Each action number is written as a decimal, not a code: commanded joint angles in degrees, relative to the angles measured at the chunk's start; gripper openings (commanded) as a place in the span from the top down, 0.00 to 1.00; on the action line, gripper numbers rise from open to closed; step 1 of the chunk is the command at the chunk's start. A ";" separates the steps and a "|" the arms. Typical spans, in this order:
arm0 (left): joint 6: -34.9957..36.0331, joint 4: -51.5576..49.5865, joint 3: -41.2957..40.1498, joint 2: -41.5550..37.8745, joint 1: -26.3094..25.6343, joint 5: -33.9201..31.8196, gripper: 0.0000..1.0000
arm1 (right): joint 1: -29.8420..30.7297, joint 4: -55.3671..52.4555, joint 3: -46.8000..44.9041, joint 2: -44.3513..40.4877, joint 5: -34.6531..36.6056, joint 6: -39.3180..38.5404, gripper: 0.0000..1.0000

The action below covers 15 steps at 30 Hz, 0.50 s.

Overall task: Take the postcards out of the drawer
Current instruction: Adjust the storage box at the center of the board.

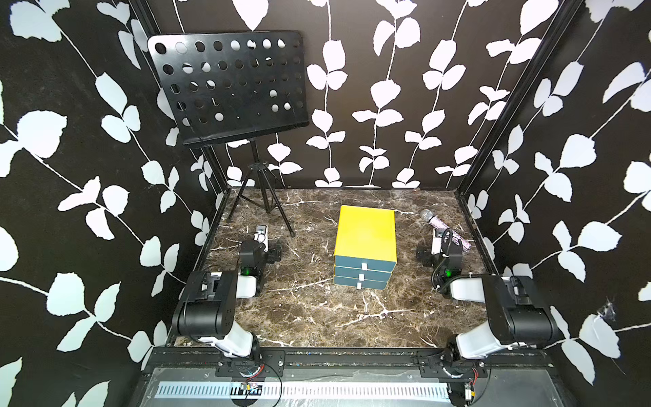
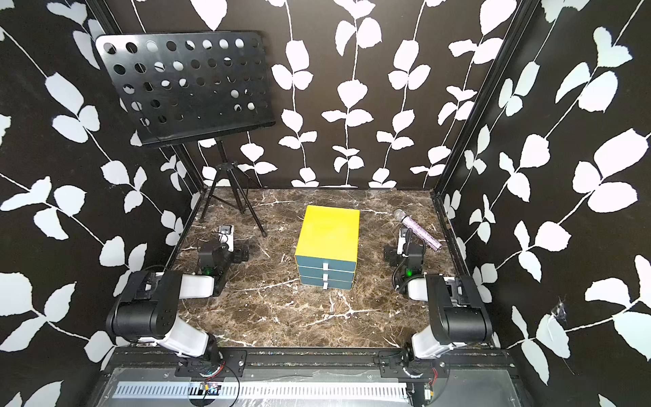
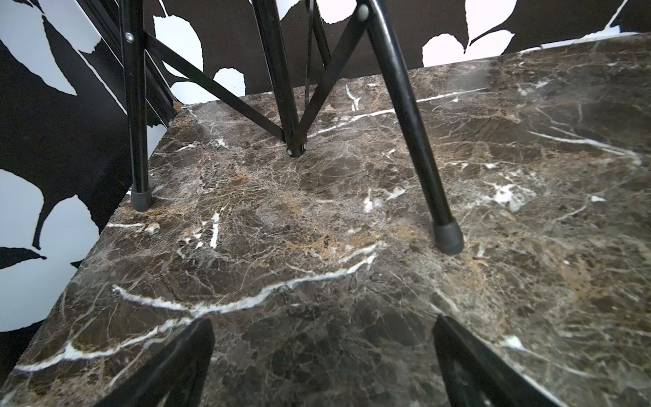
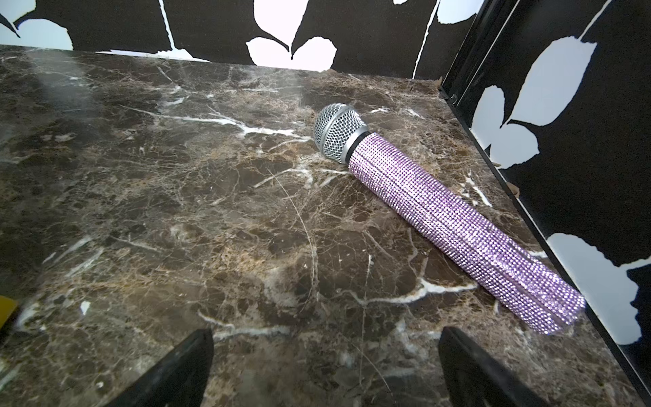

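Drawers point(image 1: 363, 273) of yellow-topped chest point(image 1: 365, 232) seemingly all closed; left gripper point(image 3: 324, 322) and right gripper point(image 4: 327, 332) each with jaws spread wide.

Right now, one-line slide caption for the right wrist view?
Open right gripper over the marble table; purple rhinestone microphone lies flat ahead, untouched.

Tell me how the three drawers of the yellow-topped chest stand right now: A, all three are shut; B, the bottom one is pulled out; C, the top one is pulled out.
A: in a top view all three teal drawer fronts of the yellow-topped drawer chest sit flush, none pulled out.
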 commanded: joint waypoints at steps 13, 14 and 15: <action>0.39 0.00 0.96 -0.42 0.02 0.20 0.01 | -0.03 1.60 1.40 -0.01 -0.45 -0.45 0.01; 0.37 -0.04 0.99 -0.37 0.02 0.20 0.01 | -0.03 1.63 1.42 -0.12 -0.45 -0.45 0.01; 0.40 0.00 0.97 -0.37 0.02 0.28 0.01 | -0.03 1.66 1.40 -0.13 -0.43 -0.45 0.01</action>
